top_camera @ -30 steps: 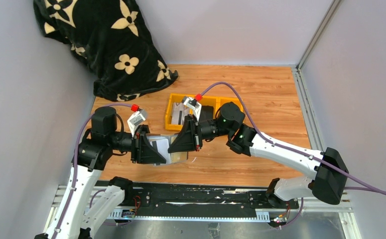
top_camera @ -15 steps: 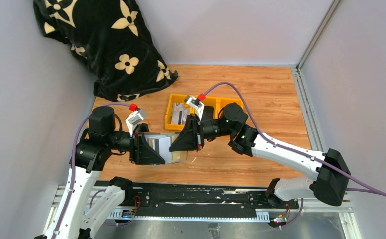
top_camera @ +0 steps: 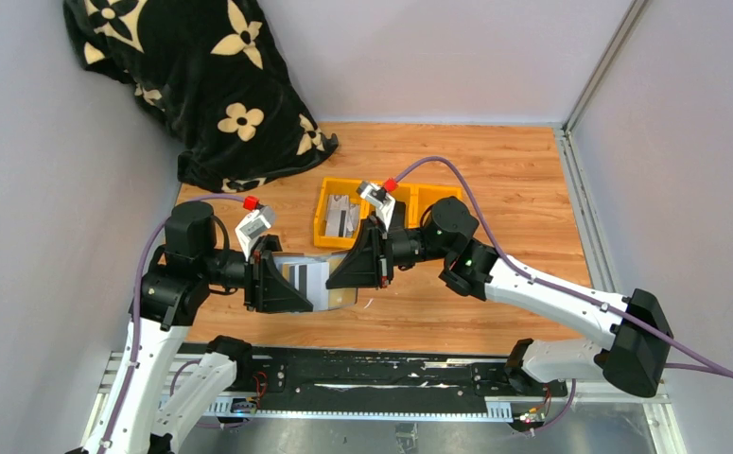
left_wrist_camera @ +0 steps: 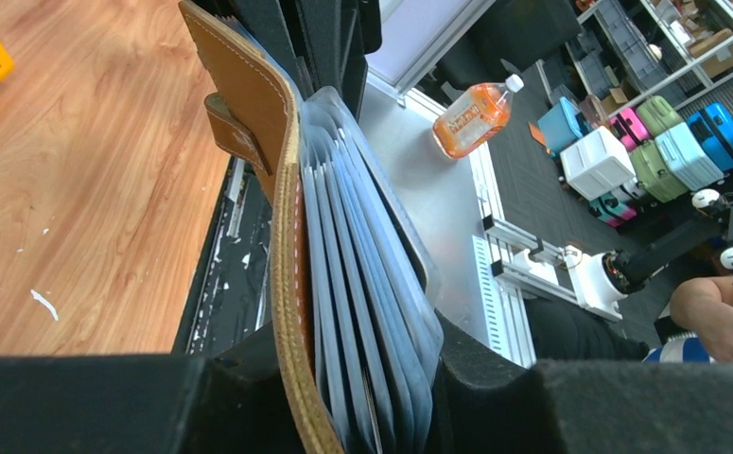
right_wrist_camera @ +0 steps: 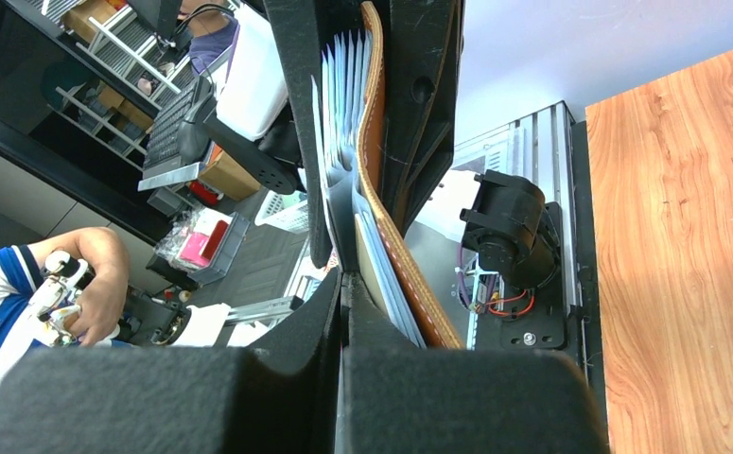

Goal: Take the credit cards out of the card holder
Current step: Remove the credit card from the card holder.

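The brown leather card holder, with several clear sleeves, hangs above the table's front between both grippers. My left gripper is shut on its brown cover and sleeves. My right gripper is shut on a thin card; only the card's edge shows between the pads in the right wrist view. In the top view a pale card with a black stripe sticks out between the two grippers. The holder's leather edge runs just right of my right gripper. My left gripper clamps the whole stack.
A yellow bin with compartments stands behind the grippers, with grey cards in its left part and a dark item beside them. A black flowered blanket fills the back left corner. Walls close both sides.
My right gripper has moved a little to the right and back, away from the left gripper. More of the striped card shows between them. The left gripper holds still.
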Robot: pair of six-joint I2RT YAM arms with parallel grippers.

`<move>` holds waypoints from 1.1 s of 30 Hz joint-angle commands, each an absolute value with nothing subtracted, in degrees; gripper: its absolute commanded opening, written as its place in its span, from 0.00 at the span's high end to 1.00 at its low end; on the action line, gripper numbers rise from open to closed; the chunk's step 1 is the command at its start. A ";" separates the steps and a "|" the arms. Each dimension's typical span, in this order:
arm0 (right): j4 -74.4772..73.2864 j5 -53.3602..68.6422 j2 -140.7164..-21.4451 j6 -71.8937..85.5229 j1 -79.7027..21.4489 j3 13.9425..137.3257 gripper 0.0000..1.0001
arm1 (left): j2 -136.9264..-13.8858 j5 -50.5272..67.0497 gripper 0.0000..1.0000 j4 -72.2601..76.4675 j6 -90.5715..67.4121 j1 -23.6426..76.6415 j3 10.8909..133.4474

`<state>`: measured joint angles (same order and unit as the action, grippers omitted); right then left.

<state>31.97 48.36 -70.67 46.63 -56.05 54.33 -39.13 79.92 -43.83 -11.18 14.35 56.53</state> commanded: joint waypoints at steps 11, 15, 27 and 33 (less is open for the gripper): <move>33.69 47.19 -70.11 46.50 -54.84 51.72 0.96 | -38.39 84.71 0.93 -43.24 -12.29 14.85 59.46; 36.92 46.94 -71.30 49.04 -55.17 52.75 0.67 | -39.05 83.54 1.00 -43.22 -12.30 14.85 59.46; 40.91 47.51 -76.07 52.14 -55.77 56.08 0.82 | -39.46 81.21 1.00 -43.14 -12.13 14.85 60.25; 40.31 47.99 -71.94 52.30 -52.94 51.92 1.00 | -39.80 81.13 1.00 -43.03 -12.17 14.85 61.07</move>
<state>41.04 49.45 -74.39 52.64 -55.79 54.87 -40.03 77.06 -44.73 -12.43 14.33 58.24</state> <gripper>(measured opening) 0.014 0.271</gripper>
